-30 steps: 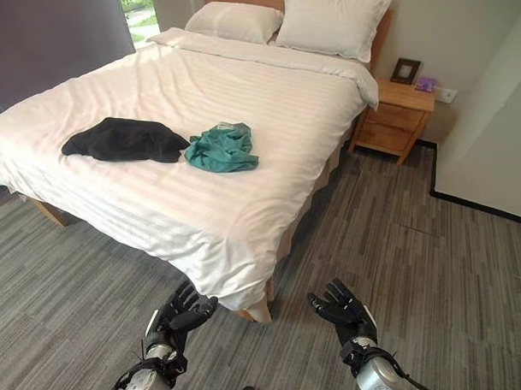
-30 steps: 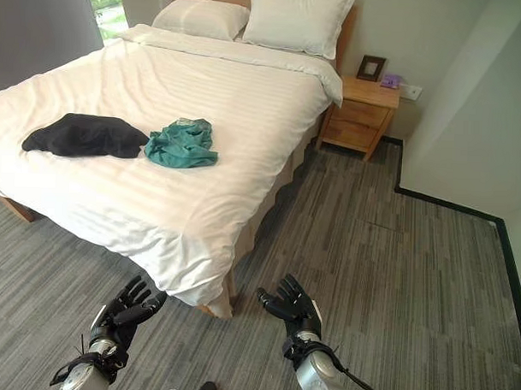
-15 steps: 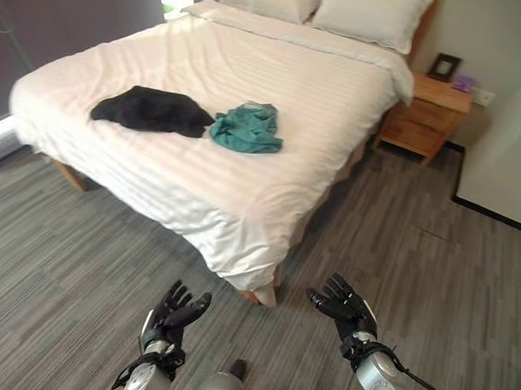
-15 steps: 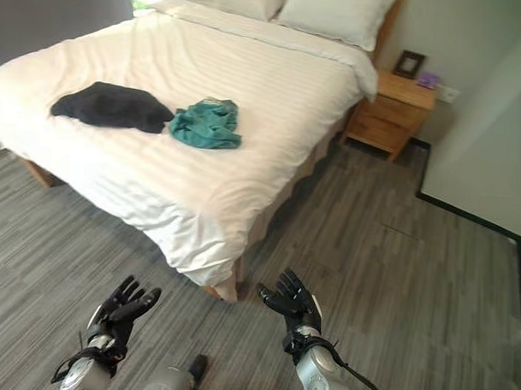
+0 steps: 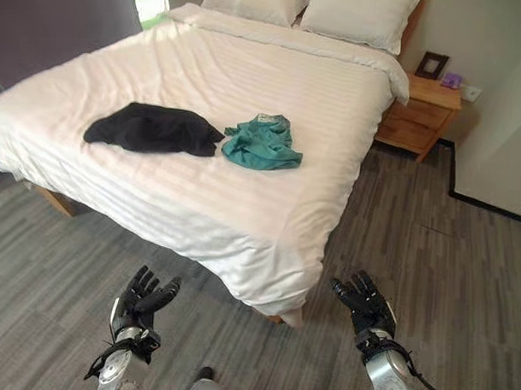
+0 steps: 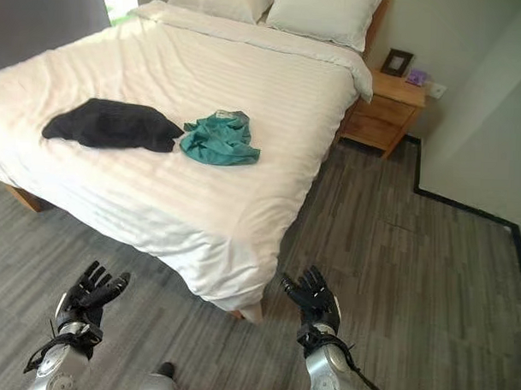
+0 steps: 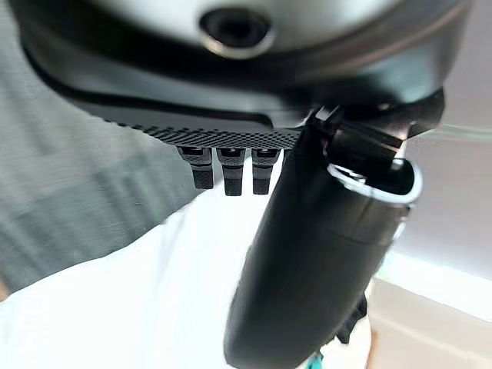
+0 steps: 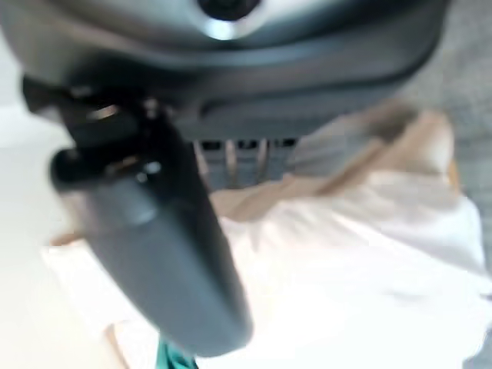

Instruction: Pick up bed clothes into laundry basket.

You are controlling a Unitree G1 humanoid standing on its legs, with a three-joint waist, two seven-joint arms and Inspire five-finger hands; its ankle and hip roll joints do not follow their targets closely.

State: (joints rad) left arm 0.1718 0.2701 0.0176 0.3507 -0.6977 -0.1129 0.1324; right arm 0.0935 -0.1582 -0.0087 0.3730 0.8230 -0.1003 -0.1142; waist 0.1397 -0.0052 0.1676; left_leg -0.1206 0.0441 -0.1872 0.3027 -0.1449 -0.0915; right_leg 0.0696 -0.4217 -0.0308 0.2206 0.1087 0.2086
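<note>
Two garments lie on the white bed (image 5: 243, 211): a black one (image 5: 151, 128) at the left and a crumpled teal one (image 5: 262, 144) just to its right. My left hand (image 5: 141, 298) hangs open over the floor in front of the bed's near edge, holding nothing. My right hand (image 5: 368, 306) is open as well, over the floor beside the bed's near corner. Both hands are well short of the clothes. In the left wrist view the thumb (image 7: 307, 261) juts out over white sheet; the right wrist view has the thumb (image 8: 161, 246) before the sheet too.
Two pillows (image 5: 357, 14) lie at the bed's head. A wooden nightstand (image 5: 417, 115) with a small frame (image 5: 432, 64) stands at the back right by a white wall (image 5: 502, 143). Grey striped floor (image 5: 446, 261) stretches to the right of the bed.
The whole picture has shifted, so the camera has moved. The bed's near corner now sits between my hands, and both hands are still open and empty.
</note>
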